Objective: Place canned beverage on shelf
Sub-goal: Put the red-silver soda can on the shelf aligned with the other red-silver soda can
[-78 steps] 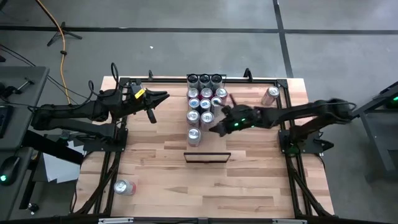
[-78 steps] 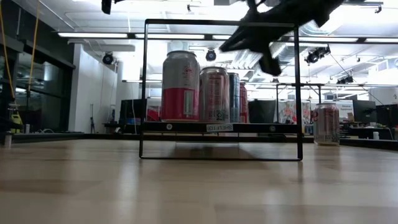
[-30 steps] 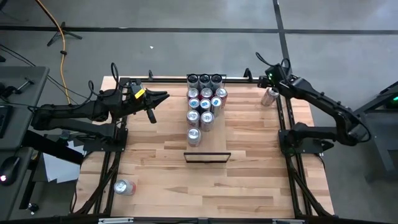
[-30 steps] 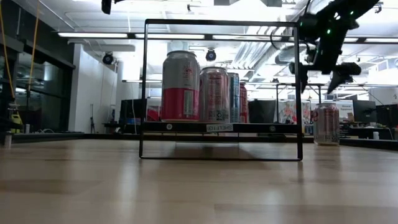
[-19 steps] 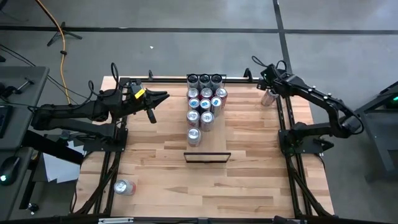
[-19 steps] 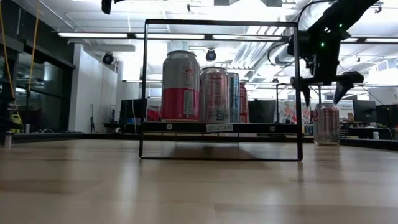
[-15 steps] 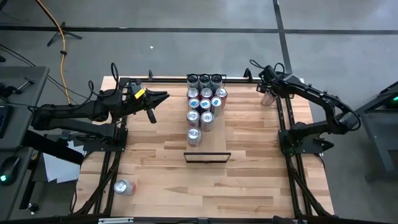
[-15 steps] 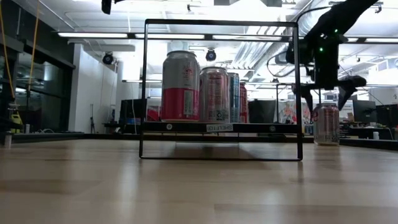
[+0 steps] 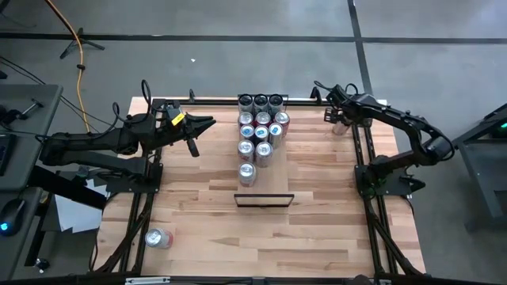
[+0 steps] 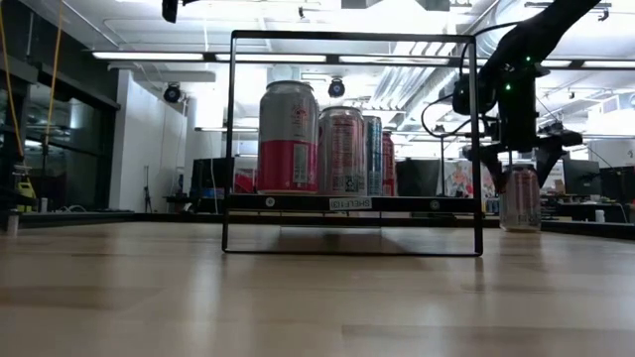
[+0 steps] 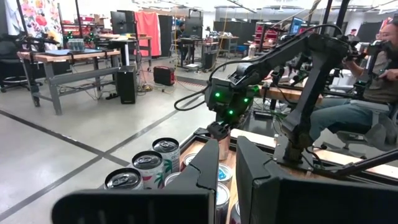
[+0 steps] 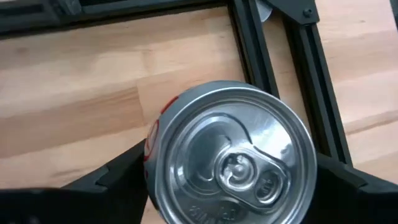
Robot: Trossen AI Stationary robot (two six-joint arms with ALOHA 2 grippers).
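Observation:
A red-and-silver can (image 10: pixel 519 198) stands upright on its base at the table's far right corner (image 9: pixel 342 125). My right gripper (image 12: pixel 229 177) points steeply down over it, open, with one finger on each side of the can's top (image 12: pixel 231 163). The shelf (image 9: pixel 273 180), a pale wood panel with a black end bar (image 9: pixel 264 195), carries several upright cans (image 9: pixel 260 131) on its far half. My left gripper (image 9: pixel 207 123) hovers shut and level, left of those cans, touching nothing. My right gripper comes at the can from above. Its fingers (image 12: pixel 121 174) stand close against two opposite sides of the can's upper wall (image 12: pixel 152 146). I cannot tell whether they touch it. The can stands upright on the table.
Black rail frame (image 9: pixel 358 142) runs just beside the can, along the table's edges. Another can (image 9: pixel 158 237) stands upright at the near left corner. A person (image 11: pixel 373 87) sits beyond the table. Bare tabletop (image 9: pixel 317 229) lies near the front.
My right gripper has come down from above the far right corner and tipped more steeply downward. Its fingers now straddle the upright can there. The can has not moved.

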